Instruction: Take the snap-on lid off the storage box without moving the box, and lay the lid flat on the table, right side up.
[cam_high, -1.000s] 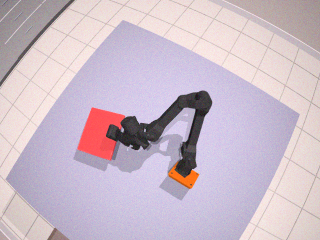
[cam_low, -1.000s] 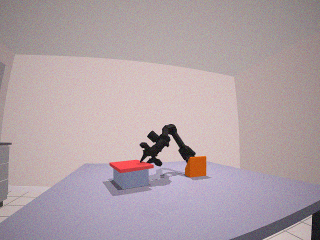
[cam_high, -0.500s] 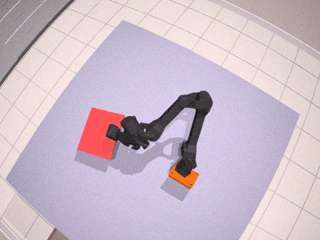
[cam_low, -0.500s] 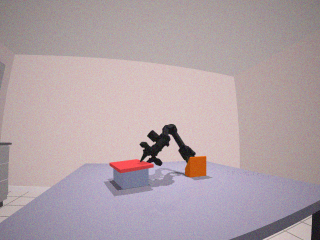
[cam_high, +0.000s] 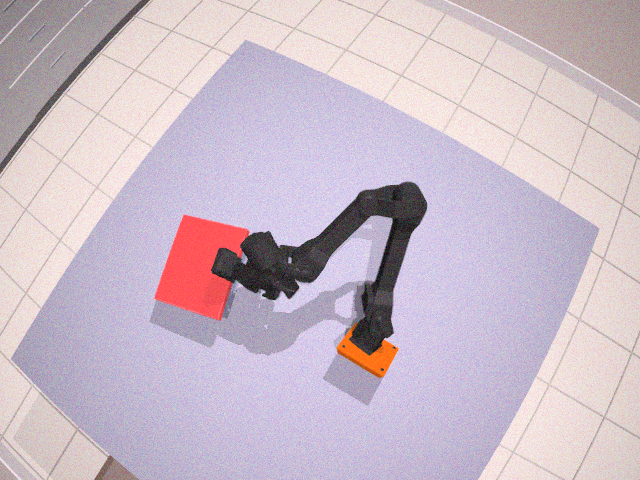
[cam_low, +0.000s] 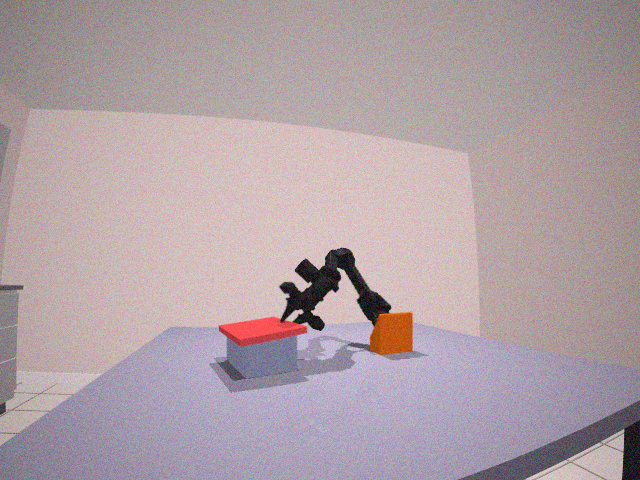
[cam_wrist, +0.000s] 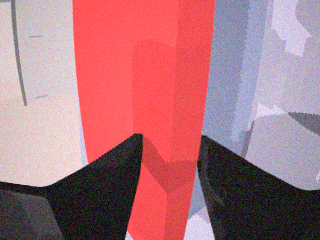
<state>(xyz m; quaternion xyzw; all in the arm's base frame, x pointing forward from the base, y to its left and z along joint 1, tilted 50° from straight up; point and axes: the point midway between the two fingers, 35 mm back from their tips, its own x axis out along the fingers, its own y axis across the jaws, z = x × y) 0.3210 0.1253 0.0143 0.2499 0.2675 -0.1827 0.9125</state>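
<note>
The red lid (cam_high: 191, 263) (cam_low: 258, 329) (cam_wrist: 115, 75) sits over the blue-grey storage box (cam_low: 263, 359) (cam_wrist: 230, 65), right side up. In the exterior view it looks slightly tilted, with the edge on the gripper's side a little higher. The box stands upright on the table. My gripper (cam_low: 288, 322) (cam_wrist: 169, 142) is shut on the lid's edge, one finger over the top face and the other on the outer, lower side. The far side of the lid's underside is hidden, so I cannot tell whether it touches the box there.
The arm's base is on an orange block (cam_high: 372, 361) (cam_low: 395, 333), to the right of the box in the top and exterior views. The table (cam_high: 310, 129) (cam_low: 361, 413) extends around both. The box is nearer the table's left edge in the top view.
</note>
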